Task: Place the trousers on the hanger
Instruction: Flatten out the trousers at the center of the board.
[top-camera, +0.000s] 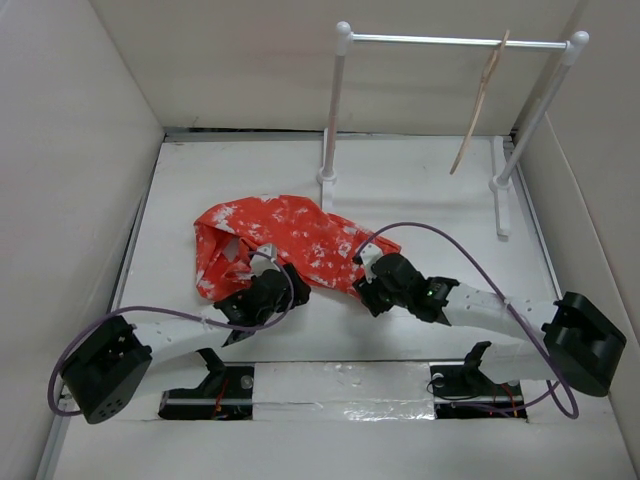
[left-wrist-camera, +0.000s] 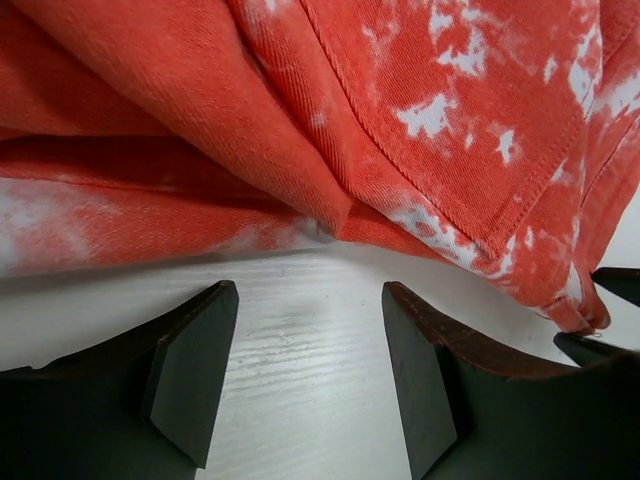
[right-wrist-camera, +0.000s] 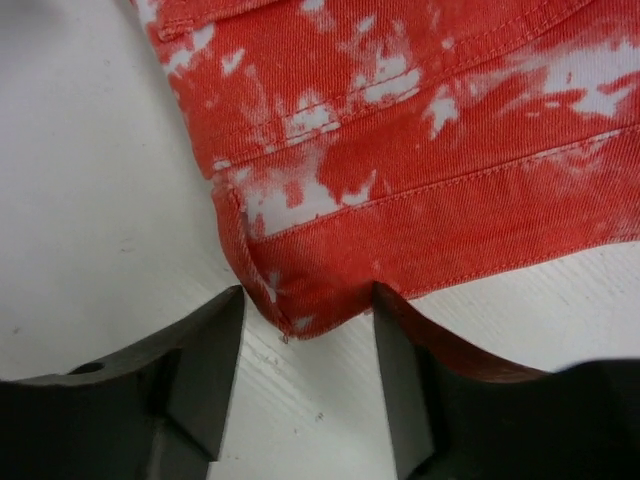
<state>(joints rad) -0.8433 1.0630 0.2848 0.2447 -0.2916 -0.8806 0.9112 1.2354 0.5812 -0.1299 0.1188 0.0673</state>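
The red-orange trousers with white blotches lie crumpled on the white table, left of centre. My left gripper sits at their near edge, open, with only bare table between its fingers; the cloth lies just beyond the tips. My right gripper is at the trousers' right end, open, and a hemmed corner of the cloth reaches just between its fingertips, lying loose on the table. The beige wooden hanger hangs from the white rail at the back right.
The white tubular rail stands on two posts at the back of the table. White walls enclose the table on the left, right and back. The arms' bases and cables sit along the near edge.
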